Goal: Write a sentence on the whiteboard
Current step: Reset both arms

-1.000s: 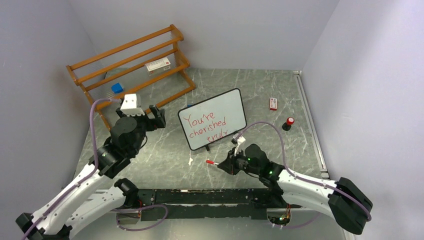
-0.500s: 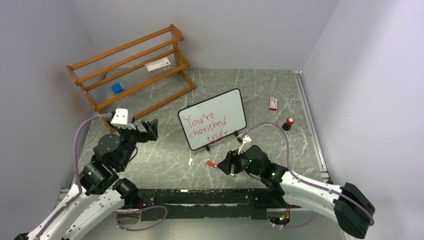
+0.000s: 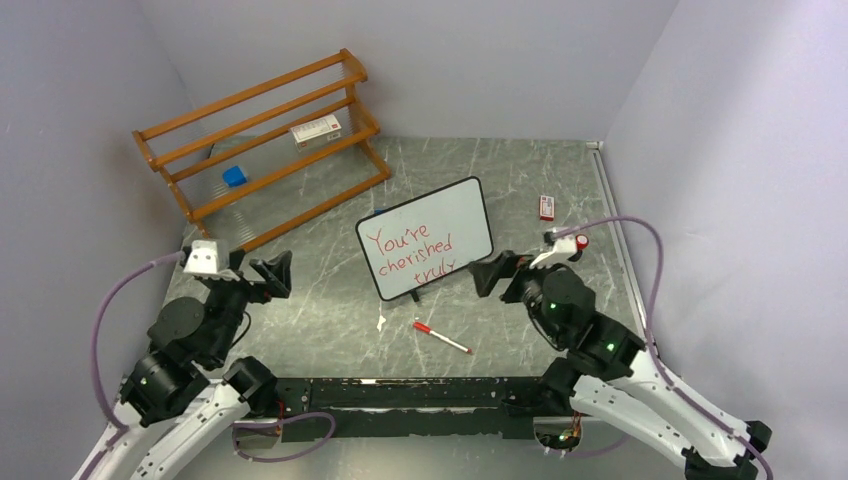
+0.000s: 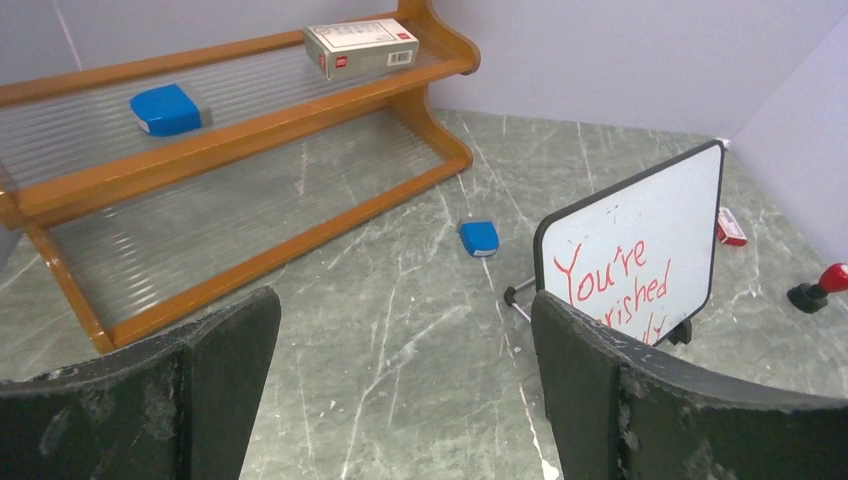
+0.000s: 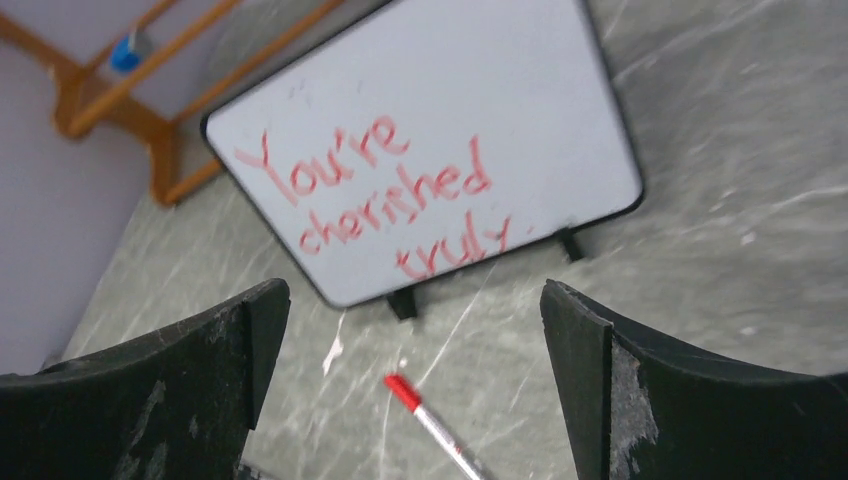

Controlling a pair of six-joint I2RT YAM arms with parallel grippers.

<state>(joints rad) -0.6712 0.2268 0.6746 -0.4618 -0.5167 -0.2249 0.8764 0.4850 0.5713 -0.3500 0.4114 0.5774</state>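
Note:
The whiteboard (image 3: 425, 238) stands tilted on small black feet mid-table; the right wrist view shows the whiteboard (image 5: 420, 140) too. The sentence (image 3: 410, 252) on it is red handwriting in three lines, "You're cherished truly". A red-tipped marker (image 3: 441, 337) lies loose on the table in front of the board, and the marker (image 5: 432, 428) shows between the right fingers' view, apart from them. My right gripper (image 3: 490, 272) hangs open to the right of the board, holding nothing. To the board's left, my left gripper (image 3: 272, 272) is open and empty.
A wooden rack (image 3: 262, 140) stands at the back left, holding a blue block (image 3: 235, 176) and a small box (image 3: 316, 130). A blue eraser (image 4: 479, 238) lies behind the board. At the right are a small red-white box (image 3: 546, 207) and a red-topped black cap (image 3: 577, 246).
My right gripper opened and let go of the marker, which now lies on the table. That arm then pulled up and to the right. My left arm drew back toward the near left.

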